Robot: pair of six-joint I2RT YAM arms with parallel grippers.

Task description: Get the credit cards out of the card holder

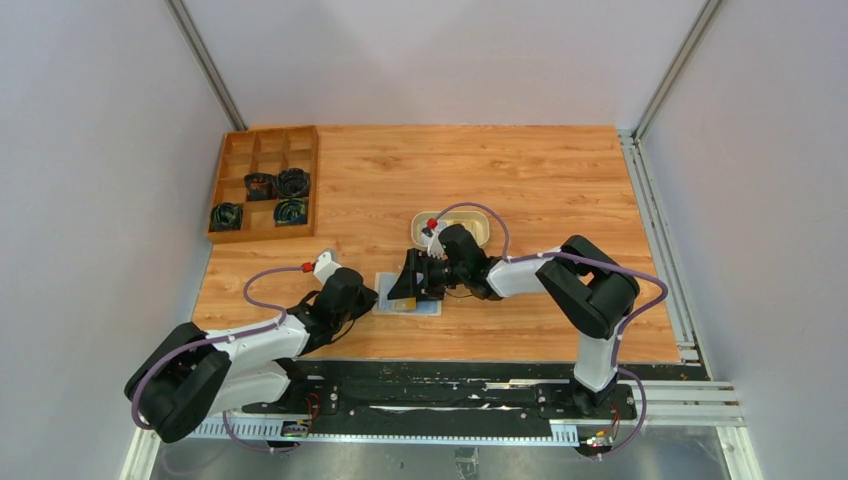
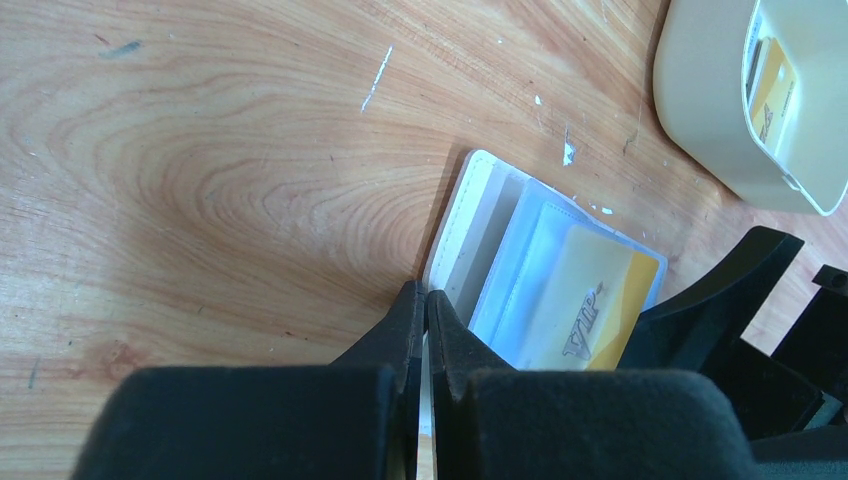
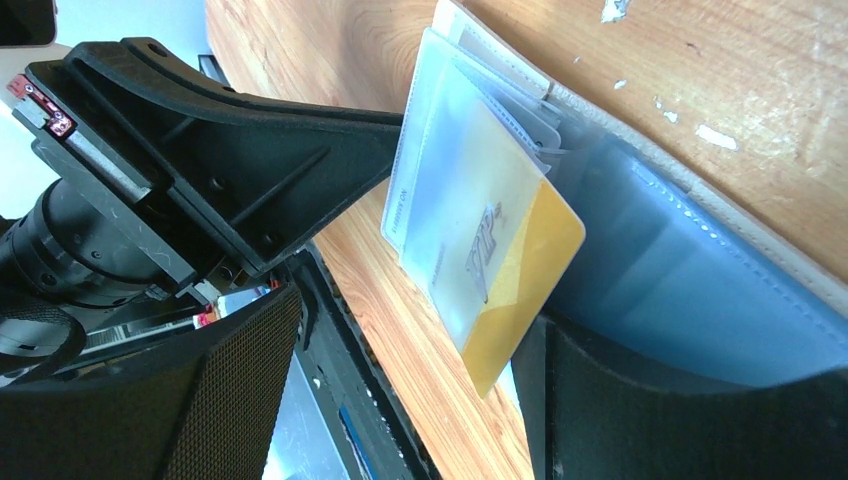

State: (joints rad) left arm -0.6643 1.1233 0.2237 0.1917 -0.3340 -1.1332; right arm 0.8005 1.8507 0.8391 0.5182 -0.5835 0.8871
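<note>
So the card holder (image 2: pixel 465 215) is lying opened up flat on the wooden table (image 1: pixel 560 190), near the front edge and right between the two arms. The left gripper (image 2: pixel 425 300) is closed tight with its tips right at the cream edge of the wallet. There's a pale sliver showing between the fingers, but honestly I can't tell if it's pinching the cover or only pressing down on it. The right gripper (image 1: pixel 408 290) comes in from the other side with its jaws spread wide. In its wrist view they sit on either side of a yellow-orange VIP card (image 3: pixel 520 260). That card is sticking partway out of a clear pocket, with its orange corner hanging free past the sleeve. One black finger is off to the lower left, clear of the sleeve, and the other is down by the card's lower corner. Neither one is actually squeezing it. The blue-grey pockets fan out behind it. Just beyond the wallet sits the oval cream tray (image 2: pixel 710 110) with another yellow card (image 2: pixel 775 85) inside. Way off at the far left corner there's a wooden divided box (image 1: pixel 240 165) with some dark coiled things (image 1: pixel 293 182) in a few compartments.
</note>
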